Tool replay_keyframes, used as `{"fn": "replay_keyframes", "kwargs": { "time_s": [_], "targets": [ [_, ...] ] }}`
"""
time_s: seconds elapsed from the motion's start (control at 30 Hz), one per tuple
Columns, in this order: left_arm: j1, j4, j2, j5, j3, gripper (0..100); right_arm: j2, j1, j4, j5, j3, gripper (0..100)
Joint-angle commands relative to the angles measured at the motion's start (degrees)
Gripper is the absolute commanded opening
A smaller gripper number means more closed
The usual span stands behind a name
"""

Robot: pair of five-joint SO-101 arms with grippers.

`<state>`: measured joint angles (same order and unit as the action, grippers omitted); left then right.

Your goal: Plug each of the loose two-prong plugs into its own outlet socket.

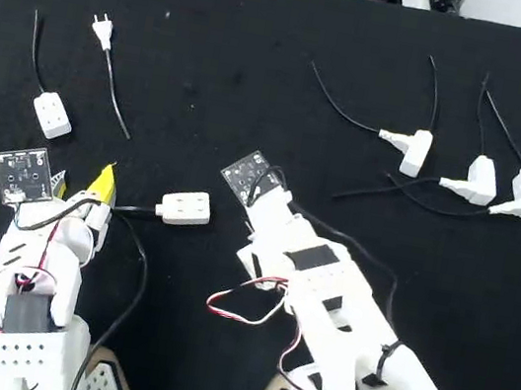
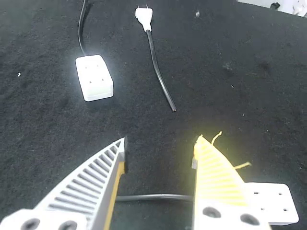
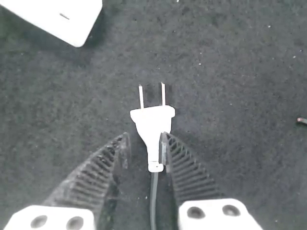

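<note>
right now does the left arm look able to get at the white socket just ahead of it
Probably yes. The left gripper is open, and only bare black cloth lies between it and the white socket. The loose plug's cord runs off to one side, not across the way.

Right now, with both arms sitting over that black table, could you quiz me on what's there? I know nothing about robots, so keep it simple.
1. True or false: the left gripper is shut on a plug.
2. Which gripper has a yellow finger? A. the left one B. the right one C. both
3. Fill in: the plug lying between the right gripper fingers has ___ prongs.

Key
1. False: it is open, holding nothing, above a black cable.
2. A.
3. Two.
</note>
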<state>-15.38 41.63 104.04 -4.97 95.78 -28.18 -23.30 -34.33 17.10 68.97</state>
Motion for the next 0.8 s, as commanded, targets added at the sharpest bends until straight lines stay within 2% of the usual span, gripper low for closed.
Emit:
{"fn": "replay_keyframes", "kwargs": {
  "time_s": [0.0, 0.13, 0.77],
  "targets": [
    [0.13, -1.23, 0.44, -0.26, 0.48, 23, -2.07, 2.02, 1.93, -0.70, -1.19, 9.0],
    [0.13, -1.23, 0.44, -0.26, 0.48, 23, -2.07, 4.48, 5.45, -0.70, 0.48, 9.0],
    [0.22, -1.14, 0.44, -0.26, 0.48, 23, -2.07, 4.40, 5.71, -0.70, 0.57, 9.0]
  ]
}}
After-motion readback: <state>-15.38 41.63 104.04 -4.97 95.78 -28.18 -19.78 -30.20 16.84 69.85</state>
